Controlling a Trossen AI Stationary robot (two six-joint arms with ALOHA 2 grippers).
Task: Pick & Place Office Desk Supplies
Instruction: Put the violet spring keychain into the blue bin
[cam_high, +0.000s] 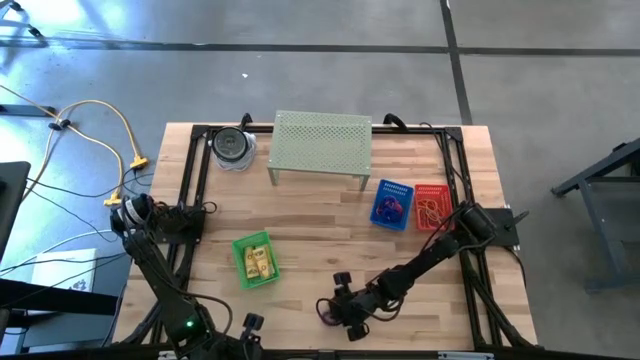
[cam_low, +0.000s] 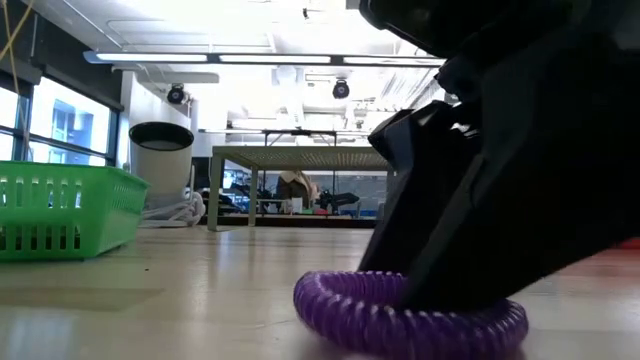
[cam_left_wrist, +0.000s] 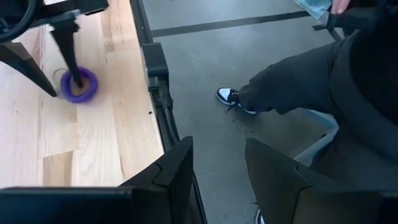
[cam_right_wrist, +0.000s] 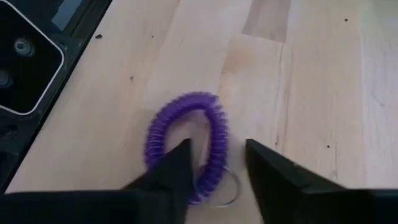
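My right gripper (cam_right_wrist: 216, 163) is down on the table's near edge, fingers narrowly parted and straddling one side of the purple coil loop (cam_right_wrist: 186, 142), not yet pinched. The loop looks light, springy and soft, so I'd pinch across the coil band. Left gripper (cam_left_wrist: 217, 168) waits open off the near-left edge; green basket (cam_high: 256, 260) sits further left.

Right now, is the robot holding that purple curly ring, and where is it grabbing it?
Not held yet. The right gripper is open, its fingers straddling one side of the purple coil loop, which lies flat on the table. The left gripper holds nothing.
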